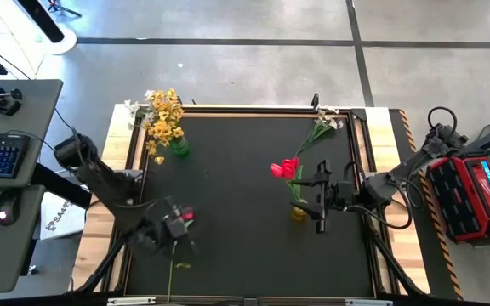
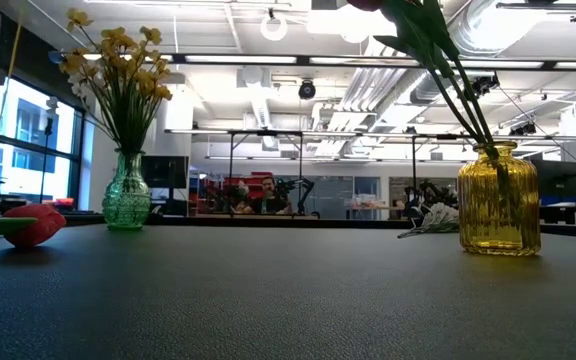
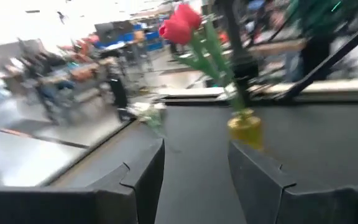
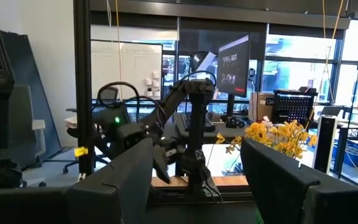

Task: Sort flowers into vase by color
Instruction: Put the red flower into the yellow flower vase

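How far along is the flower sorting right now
Done: yellow flowers in the green vase, red tulips in the yellow vase. In hand: nothing; both grippers are open, the left gripper near a loose tulip. Left: that tulip and the white sprigs.

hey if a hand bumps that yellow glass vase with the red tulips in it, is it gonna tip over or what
Possibly. The yellow vase looks squat and broad-based, so it likely resists a low nudge. But the red tulips lean out well past its rim, so a push on the stems might tip it. Being ribbed glass, it is probably fragile and somewhat slippery.
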`<state>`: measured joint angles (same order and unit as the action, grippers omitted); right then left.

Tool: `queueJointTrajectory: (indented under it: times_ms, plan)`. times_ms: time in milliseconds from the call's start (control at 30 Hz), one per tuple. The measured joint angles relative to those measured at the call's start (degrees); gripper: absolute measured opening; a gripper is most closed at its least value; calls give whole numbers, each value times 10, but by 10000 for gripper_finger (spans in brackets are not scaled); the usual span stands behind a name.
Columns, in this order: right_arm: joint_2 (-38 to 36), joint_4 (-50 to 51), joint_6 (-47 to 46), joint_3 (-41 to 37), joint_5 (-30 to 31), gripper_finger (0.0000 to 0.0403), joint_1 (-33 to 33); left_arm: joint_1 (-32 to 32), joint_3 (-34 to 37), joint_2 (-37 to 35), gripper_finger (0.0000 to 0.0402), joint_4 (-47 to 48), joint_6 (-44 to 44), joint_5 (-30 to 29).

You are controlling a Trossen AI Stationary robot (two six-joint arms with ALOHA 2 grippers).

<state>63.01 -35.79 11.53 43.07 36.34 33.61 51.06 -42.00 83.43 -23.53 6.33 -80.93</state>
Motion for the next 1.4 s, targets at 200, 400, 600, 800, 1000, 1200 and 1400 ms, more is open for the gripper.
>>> queueJointTrajectory:
  times_ms: [200,400,600,800,1000,1200,1400]
  plan:
    - [0,0,5,0,0,229,0,35,-1,-83,163,195,254,79]
    - [0,0,19,0,0,229,0,-20,-1,-134,163,517,669,407]
    - [0,9,25,0,0,229,0,-41,0,-85,163,712,883,672]
    - [0,10,26,0,0,229,0,-62,0,-49,163,642,864,734]
    - [0,13,31,0,0,229,0,-92,0,-15,167,605,846,733]
    - [0,25,27,-1,0,229,0,-124,-2,40,167,588,789,807]
    - [0,30,25,-1,0,229,0,-141,-2,53,114,594,738,827]
